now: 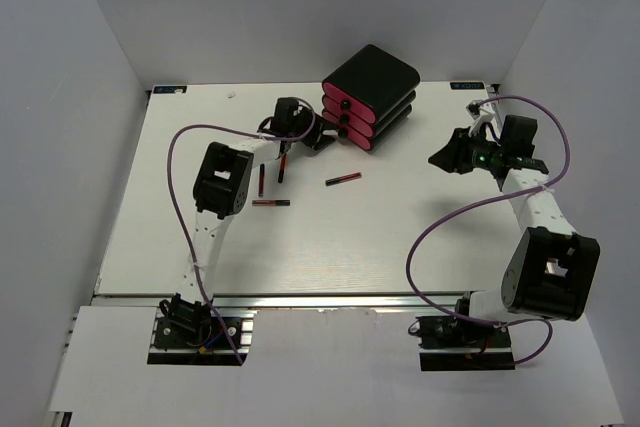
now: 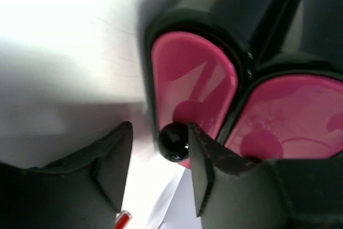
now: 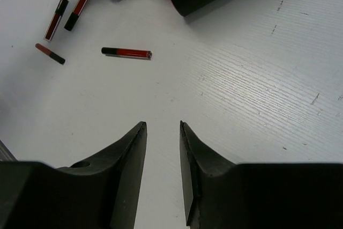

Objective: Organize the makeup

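Note:
Several thin red-and-black makeup sticks lie on the table left of centre, among them one (image 1: 342,179) lying apart and one (image 1: 271,203) nearest the arms. In the right wrist view they show as a lone stick (image 3: 127,52) and others (image 3: 56,19) at the upper left. My left gripper (image 1: 310,134) is at the box's lowest pink drawer (image 2: 193,84). Its jaws stand open around the drawer's black knob (image 2: 174,142), which touches the right finger (image 2: 206,154), with a gap to the left one. My right gripper (image 3: 162,124) hovers open and holds nothing.
The black box with three pink drawers (image 1: 370,97) stands at the back centre, turned at an angle. Another pink drawer front (image 2: 295,116) shows beside the first. A red stick end (image 2: 122,220) peeks out under my left fingers. White walls enclose the table.

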Controlling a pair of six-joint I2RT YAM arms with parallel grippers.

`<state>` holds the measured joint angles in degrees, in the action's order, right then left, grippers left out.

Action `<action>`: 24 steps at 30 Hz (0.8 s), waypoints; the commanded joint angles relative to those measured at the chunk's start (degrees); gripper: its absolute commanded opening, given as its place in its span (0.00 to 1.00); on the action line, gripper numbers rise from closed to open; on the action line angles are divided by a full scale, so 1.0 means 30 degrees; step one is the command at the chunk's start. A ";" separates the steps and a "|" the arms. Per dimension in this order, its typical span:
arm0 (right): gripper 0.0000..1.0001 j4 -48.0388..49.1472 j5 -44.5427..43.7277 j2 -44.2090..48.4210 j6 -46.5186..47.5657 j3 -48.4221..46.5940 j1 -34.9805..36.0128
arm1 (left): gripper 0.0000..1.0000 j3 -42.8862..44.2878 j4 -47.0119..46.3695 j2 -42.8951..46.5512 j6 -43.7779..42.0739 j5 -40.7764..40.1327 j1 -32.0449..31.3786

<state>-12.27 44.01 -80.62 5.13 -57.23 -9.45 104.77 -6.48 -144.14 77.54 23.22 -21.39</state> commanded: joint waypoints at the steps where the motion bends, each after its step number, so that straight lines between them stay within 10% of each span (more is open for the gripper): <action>1: 0.37 0.0400 0.0125 -0.0226 0.0196 -0.0170 0.0075 | 0.56 0.0789 0.0520 0.0116 -0.0241 0.0345 -0.0400; 14: 0.37 0.0487 0.0096 -0.0548 0.0138 -0.0316 0.0046 | 0.58 0.1229 0.0577 -0.0558 0.0141 0.0609 -0.0547; 24: 0.37 0.0458 0.0096 -0.0841 0.0049 -0.0639 0.0046 | 0.21 -0.0410 -0.0534 0.0025 0.0785 0.0609 -0.0693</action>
<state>-12.23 43.88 -82.94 5.02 -57.23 -9.34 106.10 -9.69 -145.56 80.25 24.34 -22.24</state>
